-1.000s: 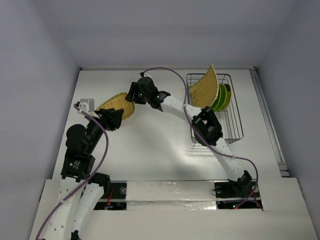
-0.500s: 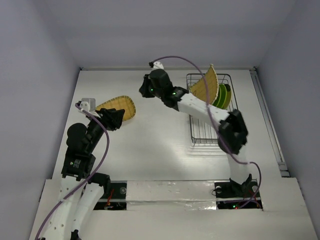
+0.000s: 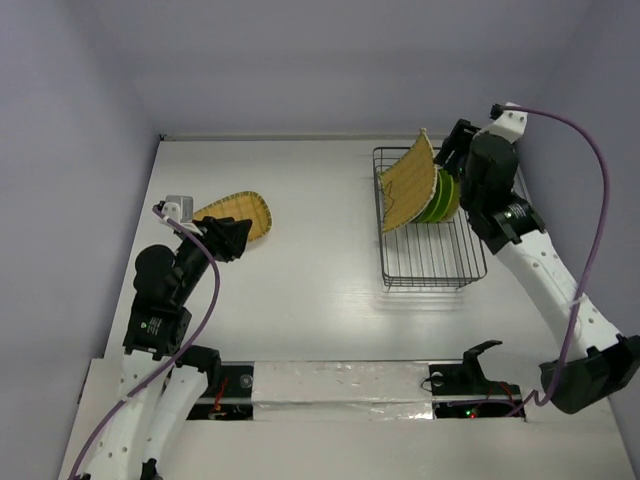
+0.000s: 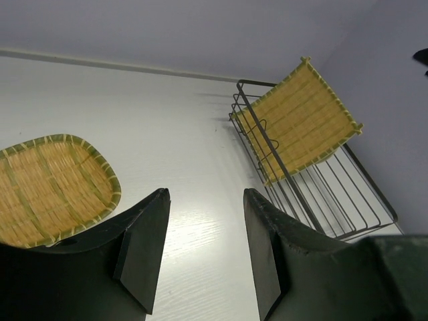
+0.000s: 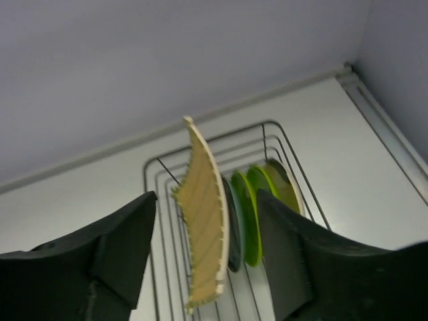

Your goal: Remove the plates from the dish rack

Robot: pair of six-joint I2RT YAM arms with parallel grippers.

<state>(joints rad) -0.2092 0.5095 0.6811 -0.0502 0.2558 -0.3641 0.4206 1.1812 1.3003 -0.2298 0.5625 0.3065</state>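
Left gripper (image 4: 205,195) sits low over the table (image 4: 187,134) with its two fingers (image 4: 144,247) spread apart and nothing between them. Just to its left, an oval woven plate (image 4: 53,187) lies flat on the table, close by the left finger; I cannot tell if they touch. Far ahead and to its right stands the rack (image 4: 334,200), with a square woven plate (image 4: 301,117) leaning up on its edge at the rack's far end. Right gripper (image 5: 207,198) hangs high in the air above the far end of the rack, well apart from the left one. Its fingers are spread wide too, and it holds nothing. Right under it, the square woven plate stands tall on its edge in the wires. Just to the right of that plate, two green plates (image 5: 249,214) stand side by side in the rack. One more, paler plate (image 5: 286,190) stands past them, nearest the rack's end wall. Something dark shows between the square plate and the green ones, but it is too hidden to tell what it is.
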